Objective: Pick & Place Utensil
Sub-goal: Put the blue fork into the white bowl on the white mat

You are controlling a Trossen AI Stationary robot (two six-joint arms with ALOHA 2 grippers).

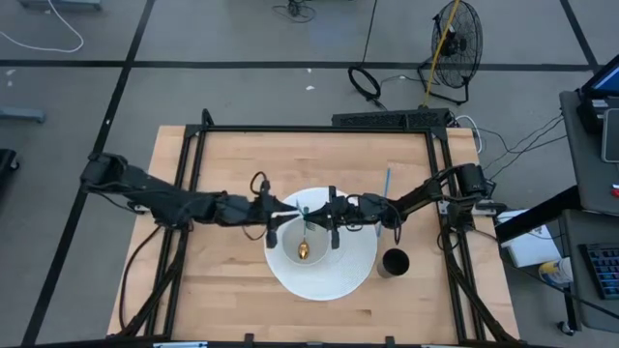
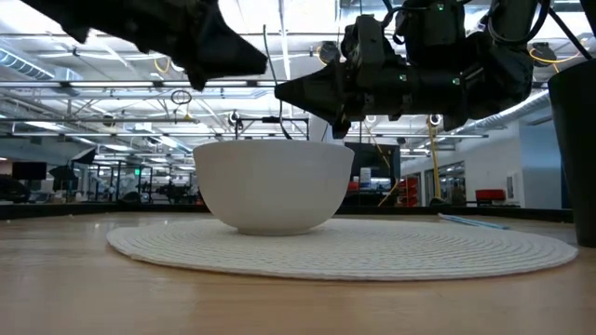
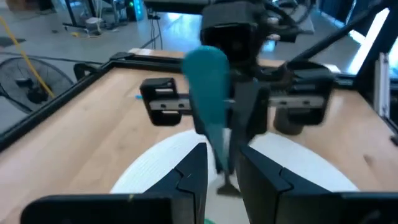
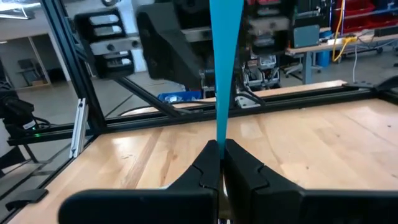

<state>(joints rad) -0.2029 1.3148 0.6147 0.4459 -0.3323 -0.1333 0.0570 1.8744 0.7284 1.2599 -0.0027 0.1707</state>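
A white bowl (image 1: pixel 324 261) (image 2: pixel 275 186) stands on a round white placemat (image 1: pixel 353 282) at the table's middle. A utensil with a teal handle (image 4: pixel 222 68) (image 3: pixel 208 87) and a gold head (image 1: pixel 303 251) is over the bowl. My right gripper (image 4: pixel 220 155) (image 1: pixel 326 220) is shut on another teal-handled utensil, above the bowl's far rim. My left gripper (image 3: pixel 224 177) (image 1: pixel 290 215) faces it from the left, open. Its fingers stand on either side of the handle's free end, and no touch shows. My right gripper pinches this other utensil's teal handle at its narrow part (image 4: pixel 219 134) between its two fingers, coming from the table's right. The handle runs on from the fingertips toward my left gripper. The gold head (image 1: pixel 303 251) lies over the bowl's inside; whether it touches the bowl, I cannot tell.
A third blue-handled utensil (image 1: pixel 387 182) (image 2: pixel 470 221) lies on the table beyond the placemat at the right. A black cup (image 1: pixel 395 263) (image 2: pixel 573 158) stands at the placemat's right edge. Black frame rails (image 1: pixel 319 128) border the table.
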